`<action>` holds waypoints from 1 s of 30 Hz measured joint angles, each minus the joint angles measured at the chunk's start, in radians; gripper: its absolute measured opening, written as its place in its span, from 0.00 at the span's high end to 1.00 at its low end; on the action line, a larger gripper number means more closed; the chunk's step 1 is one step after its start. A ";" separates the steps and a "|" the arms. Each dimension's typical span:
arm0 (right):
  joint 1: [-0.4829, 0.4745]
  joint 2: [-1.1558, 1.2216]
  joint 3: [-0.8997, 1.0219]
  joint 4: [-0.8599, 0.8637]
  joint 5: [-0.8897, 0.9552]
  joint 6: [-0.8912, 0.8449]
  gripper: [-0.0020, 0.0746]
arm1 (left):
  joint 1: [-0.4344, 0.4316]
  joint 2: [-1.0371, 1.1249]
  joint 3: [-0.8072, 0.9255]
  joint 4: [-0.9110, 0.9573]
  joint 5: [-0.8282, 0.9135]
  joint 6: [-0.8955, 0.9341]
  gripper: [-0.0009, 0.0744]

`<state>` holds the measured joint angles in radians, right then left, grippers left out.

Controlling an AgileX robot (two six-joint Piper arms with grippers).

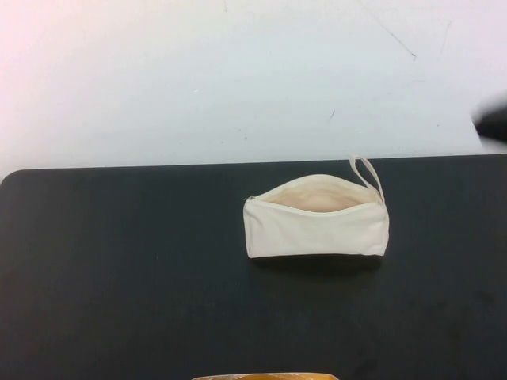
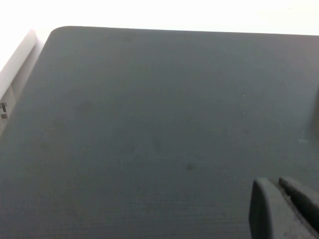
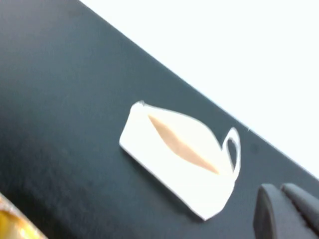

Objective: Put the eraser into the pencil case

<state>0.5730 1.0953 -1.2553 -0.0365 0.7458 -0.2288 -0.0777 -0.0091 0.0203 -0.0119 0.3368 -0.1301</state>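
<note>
The pencil case (image 1: 315, 218) is a cream-white zip pouch lying on the black mat right of centre, its zip open and the peach lining showing, with its loop strap (image 1: 369, 174) at the far right end. It also shows in the right wrist view (image 3: 179, 157). The eraser is not in view in any frame. My right gripper (image 3: 279, 188) hangs above the mat off the strap end of the pouch, apart from it, fingers together and empty. My left gripper (image 2: 276, 183) is over bare mat, fingers together and empty.
The black mat (image 1: 119, 269) covers the table, with a white surface (image 1: 238, 79) beyond its far edge. A yellow-orange object (image 1: 265, 377) pokes in at the near edge and shows in the right wrist view (image 3: 10, 224). A dark blurred shape (image 1: 495, 120) sits at the far right edge.
</note>
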 joint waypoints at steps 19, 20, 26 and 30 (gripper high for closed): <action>0.000 -0.325 0.695 0.123 -0.219 0.017 0.98 | 0.000 0.000 0.000 0.000 0.000 0.000 0.99; 0.000 -0.325 0.698 0.123 -0.219 0.017 0.98 | 0.000 0.000 0.000 0.000 0.000 0.000 0.99; 0.000 -0.348 0.714 0.112 -0.186 -0.017 0.98 | 0.000 0.000 0.000 0.000 0.000 0.000 0.99; -0.055 -0.462 0.783 0.105 -0.208 -0.052 0.98 | 0.000 0.000 0.000 0.000 0.000 0.000 0.99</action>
<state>0.5177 0.6332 -0.4728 0.0688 0.5381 -0.2812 -0.0777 -0.0091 0.0203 -0.0119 0.3368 -0.1301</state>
